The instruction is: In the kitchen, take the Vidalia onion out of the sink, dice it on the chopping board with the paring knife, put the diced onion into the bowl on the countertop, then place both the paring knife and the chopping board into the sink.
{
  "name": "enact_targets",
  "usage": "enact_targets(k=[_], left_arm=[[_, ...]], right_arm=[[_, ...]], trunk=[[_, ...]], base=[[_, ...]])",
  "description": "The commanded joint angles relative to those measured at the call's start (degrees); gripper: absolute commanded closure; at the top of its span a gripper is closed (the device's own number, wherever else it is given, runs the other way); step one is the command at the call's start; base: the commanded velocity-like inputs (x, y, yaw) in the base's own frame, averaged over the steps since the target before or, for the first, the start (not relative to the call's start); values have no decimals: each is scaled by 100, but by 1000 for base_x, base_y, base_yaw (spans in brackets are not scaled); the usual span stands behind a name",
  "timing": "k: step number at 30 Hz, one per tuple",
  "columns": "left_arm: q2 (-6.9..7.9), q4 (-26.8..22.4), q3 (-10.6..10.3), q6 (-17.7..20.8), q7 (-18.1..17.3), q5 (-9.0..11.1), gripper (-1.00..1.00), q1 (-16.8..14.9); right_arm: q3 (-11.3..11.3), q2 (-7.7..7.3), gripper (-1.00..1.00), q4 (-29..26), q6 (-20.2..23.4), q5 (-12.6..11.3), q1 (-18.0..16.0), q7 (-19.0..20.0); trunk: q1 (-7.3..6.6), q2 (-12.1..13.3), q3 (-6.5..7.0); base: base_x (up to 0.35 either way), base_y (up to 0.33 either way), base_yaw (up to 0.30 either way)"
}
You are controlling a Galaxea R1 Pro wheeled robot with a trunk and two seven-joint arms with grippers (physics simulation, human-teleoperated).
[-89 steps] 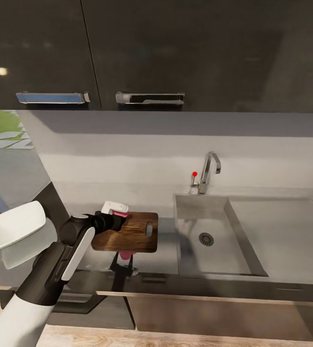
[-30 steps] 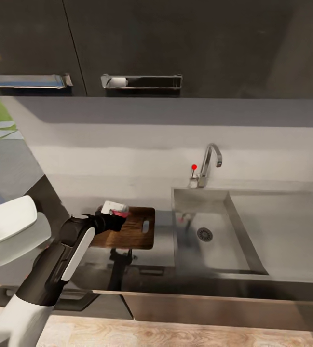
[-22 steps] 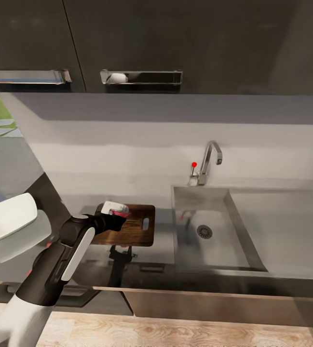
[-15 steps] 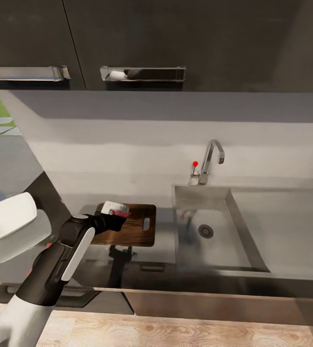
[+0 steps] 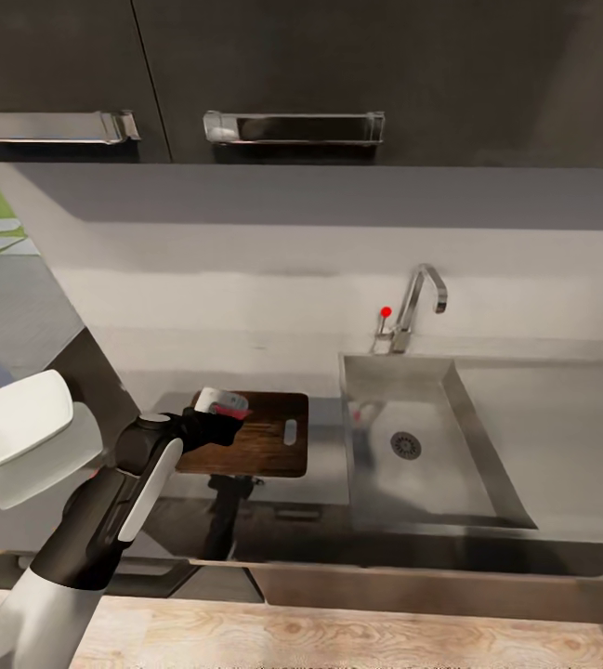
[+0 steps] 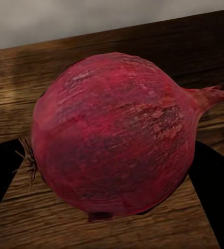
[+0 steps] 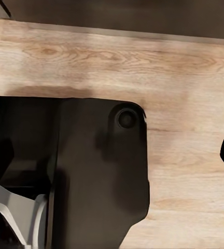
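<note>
My left gripper (image 5: 227, 415) is shut on the dark red onion (image 5: 233, 402) over the left end of the dark brown chopping board (image 5: 264, 446). In the left wrist view the onion (image 6: 112, 129) sits between the black fingers (image 6: 0, 171), with the board's wood (image 6: 18, 104) right behind it; whether it touches the board I cannot tell. The grey sink (image 5: 385, 483) with its round drain (image 5: 405, 445) and chrome tap (image 5: 419, 302) lies right of the board. The white bowl (image 5: 13, 427) stands at the countertop's far left. The paring knife is out of view. My right gripper (image 7: 112, 155) hangs open over the floor.
The grey countertop (image 5: 324, 465) runs along a pale wall under dark upper cabinets (image 5: 292, 56) with bar handles. The drainboard wing (image 5: 561, 437) stretches right of the basin. Below my right gripper are a wooden floor (image 7: 184, 67) and the robot's black base (image 7: 91, 171).
The whole head view has shifted, so the camera moved: board, sink and tap now sit slightly further right. My left arm still holds the onion over the board's left end.
</note>
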Motion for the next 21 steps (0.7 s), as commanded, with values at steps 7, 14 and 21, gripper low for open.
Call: enact_targets(k=[7, 14, 21], left_arm=[[5, -5, -9, 21, 27, 32, 100, -7], [5, -5, -9, 21, 27, 32, 100, -7], [5, -5, -9, 21, 27, 32, 100, -6]], right_arm=[[-19, 4, -100, -11, 0, 63, 3, -45], [-19, 4, -100, -11, 0, 62, 3, -45], [-19, 4, -100, -11, 0, 62, 3, -39]], trunk=[[3, -11, -72], [3, -11, -135], [3, -11, -167]], base=[[0, 0, 0], [0, 0, 0], [0, 0, 0]])
